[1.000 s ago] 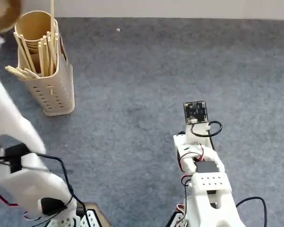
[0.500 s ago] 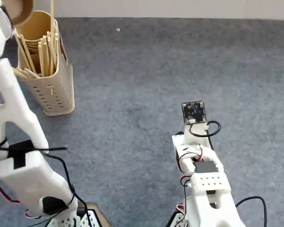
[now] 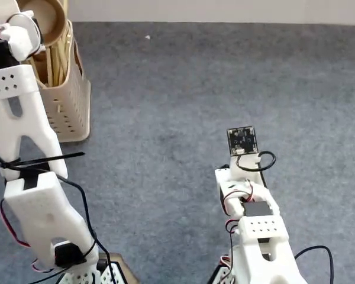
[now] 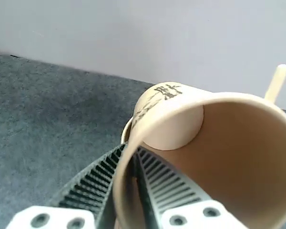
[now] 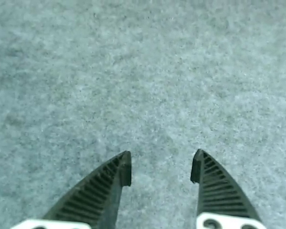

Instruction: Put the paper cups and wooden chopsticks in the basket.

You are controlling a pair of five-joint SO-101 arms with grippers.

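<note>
Grey carpet [image 3: 183,89] covers the table. Against it the white left arm [image 3: 23,148] stretches up the left edge of the high view, and the white right arm [image 3: 254,231] sits folded at the lower right. At the upper left stands the cream perforated plastic basket [image 3: 71,112], its mouth largely covered by the left arm's wrist. Over that mouth the left gripper [image 4: 132,155] holds a tan paper cup [image 4: 229,157] by its rim, one ribbed finger inside the wall and one outside, pinched narrow on the paper. Such a cup is probably very light and thin-walled, so a hard squeeze would dent it; the rolled rim looks the stiffest place to hold, as here. The wooden chopsticks [image 3: 58,59] stand bundled in the basket beside the cup. They look light, stiff and smooth, apt to roll or slip, and are best gripped across the middle. The right gripper [image 5: 160,167] hangs over the carpet with its jaws apart and nothing between them. Hidden are the basket's inside and how many cups are nested there. It is also unclear whether the held cup touches the printed tan shape behind its rim in the left wrist view, which may be another cup. The arm cuts off the basket's lower left side.
</note>
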